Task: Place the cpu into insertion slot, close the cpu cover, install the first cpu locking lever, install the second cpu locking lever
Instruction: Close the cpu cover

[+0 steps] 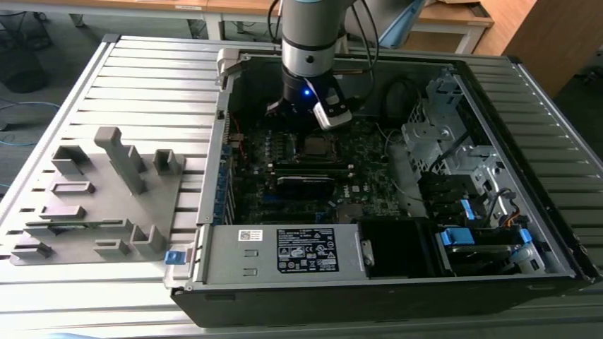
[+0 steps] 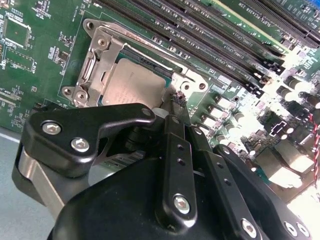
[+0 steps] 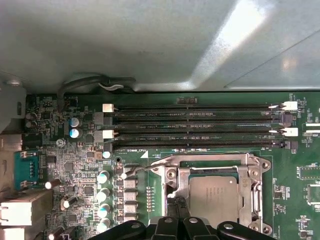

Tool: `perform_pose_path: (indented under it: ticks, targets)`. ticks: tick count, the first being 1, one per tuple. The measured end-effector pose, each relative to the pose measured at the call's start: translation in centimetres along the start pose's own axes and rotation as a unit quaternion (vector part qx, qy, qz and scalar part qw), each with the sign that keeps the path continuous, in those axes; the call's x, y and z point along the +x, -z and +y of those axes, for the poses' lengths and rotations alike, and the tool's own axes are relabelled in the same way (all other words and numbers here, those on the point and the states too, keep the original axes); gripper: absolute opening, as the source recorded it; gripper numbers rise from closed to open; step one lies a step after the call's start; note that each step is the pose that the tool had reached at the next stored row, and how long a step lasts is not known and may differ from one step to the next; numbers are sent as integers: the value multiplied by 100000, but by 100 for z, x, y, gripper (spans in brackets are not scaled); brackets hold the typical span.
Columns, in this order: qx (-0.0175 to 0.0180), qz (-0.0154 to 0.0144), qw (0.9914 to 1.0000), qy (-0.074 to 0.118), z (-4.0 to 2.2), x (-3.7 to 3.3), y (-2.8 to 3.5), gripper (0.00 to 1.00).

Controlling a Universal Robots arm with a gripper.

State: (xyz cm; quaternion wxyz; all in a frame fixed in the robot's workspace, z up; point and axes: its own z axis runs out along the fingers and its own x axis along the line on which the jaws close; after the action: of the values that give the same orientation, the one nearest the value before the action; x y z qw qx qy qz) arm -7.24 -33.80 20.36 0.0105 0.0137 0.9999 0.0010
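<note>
Gripper (image 2: 175, 100), tips together, at corner of insertion slot (image 2: 194, 83) w/ cpu (image 2: 132, 86) seated, cpu cover (image 2: 96, 70) down over it.

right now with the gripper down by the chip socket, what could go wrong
1. The gripper hangs close over a corner of the metal cover that frames the chip. A sideways slip might scrape the chip or bend the cover.
2. In the first wrist view the lever juts out beside a row of capacitors. If it springs loose, it could strike them.
</note>
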Motion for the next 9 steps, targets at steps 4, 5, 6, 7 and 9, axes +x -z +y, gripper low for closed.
perform_pose_path:
  ticks: [4,5,6,7,9]
  targets:
    - [7,2,100000,2,0,0,-5,11]
    - [-2,-2,100000,-1,0,1,-7,11]
    - [-7,-11,100000,-11,0,5,-9,11]
    - [-2,-18,100000,-8,0,7,-12,11]
    - [-10,-36,100000,5,0,8,-22,11]
